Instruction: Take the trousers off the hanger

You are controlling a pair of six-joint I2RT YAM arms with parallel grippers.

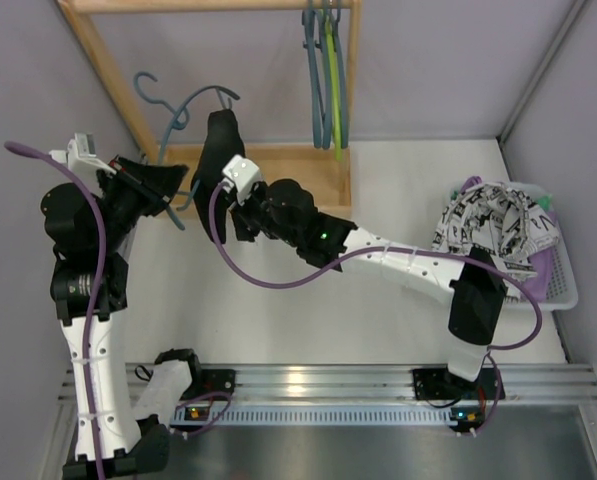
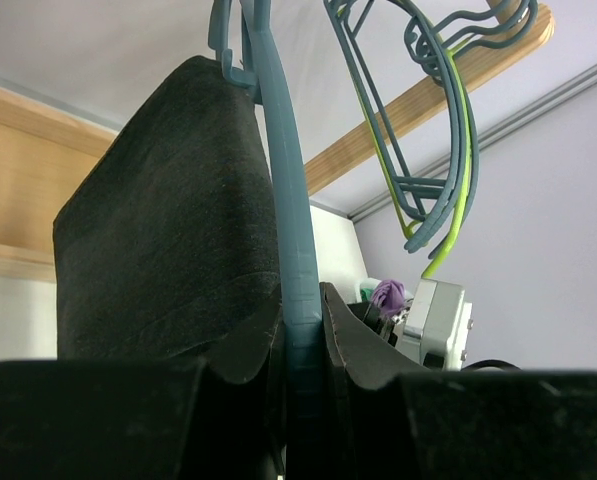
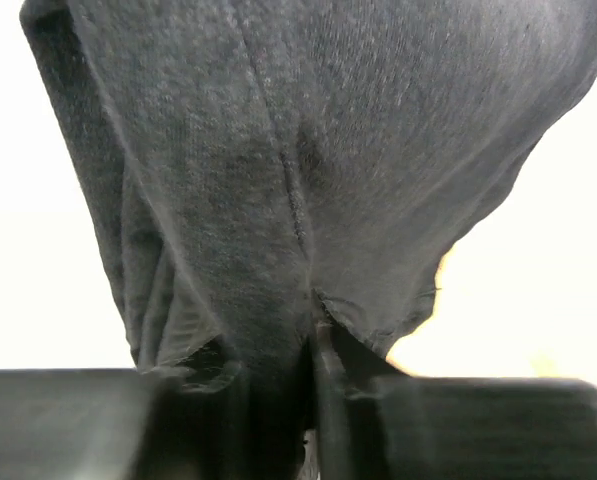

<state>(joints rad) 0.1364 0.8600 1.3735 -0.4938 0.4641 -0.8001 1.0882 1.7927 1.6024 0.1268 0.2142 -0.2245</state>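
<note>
The blue hanger being clamped in the closed left gripper and the black trousers pinched by the closed right gripper (both toward the far-left corner), the cloth should be drawn steadily off its bar while the hanger is held rigid.

1. The left arm, at the left of the top view, has bulky black joint housings and a white lower link.
2. The right arm, at centre right, has tapered white links between black joints. A small green light shows on one housing.
3. A purple cable follows the left arm, and a second purple cable loops beside the right.
4. A white wrist camera module tops each wrist.
5. The black bases at the bottom carry what seem to be small orange and green status lights.
6. The left gripper and right gripper have matte black fingers.
</note>
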